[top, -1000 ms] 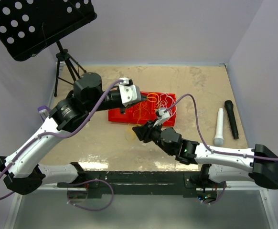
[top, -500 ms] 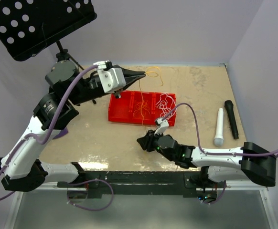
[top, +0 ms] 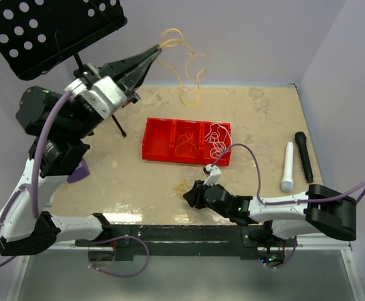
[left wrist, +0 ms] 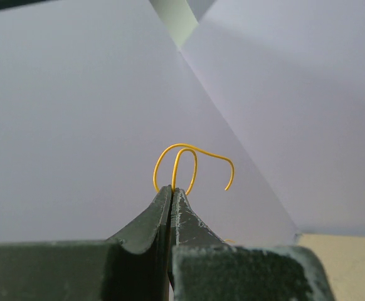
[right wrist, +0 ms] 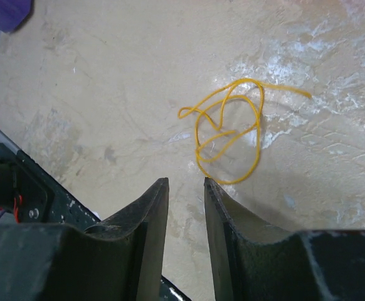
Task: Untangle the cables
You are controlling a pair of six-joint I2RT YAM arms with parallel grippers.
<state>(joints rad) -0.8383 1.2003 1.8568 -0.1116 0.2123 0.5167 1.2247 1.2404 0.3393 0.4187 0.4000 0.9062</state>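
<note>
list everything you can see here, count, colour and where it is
held cable: 1, orange, in the air above the far middle of the table
loose cable: 1, orange, coiled on the table near the front edge
orange tangle: count unclear, orange, middle compartment of the tray
white tangle: count unclear, white, right compartment of the tray
tray: 1, red, three compartments, table centre
white microphone: 1, white, table right
black microphone: 1, black, beside the white one
music stand: 1, black, far left corner
purple object: 1, purple, left edge, partly hidden
table: 1, beige
left gripper: 1, black, shut on the held cable
right gripper: 1, black, open, before the loose cable
</note>
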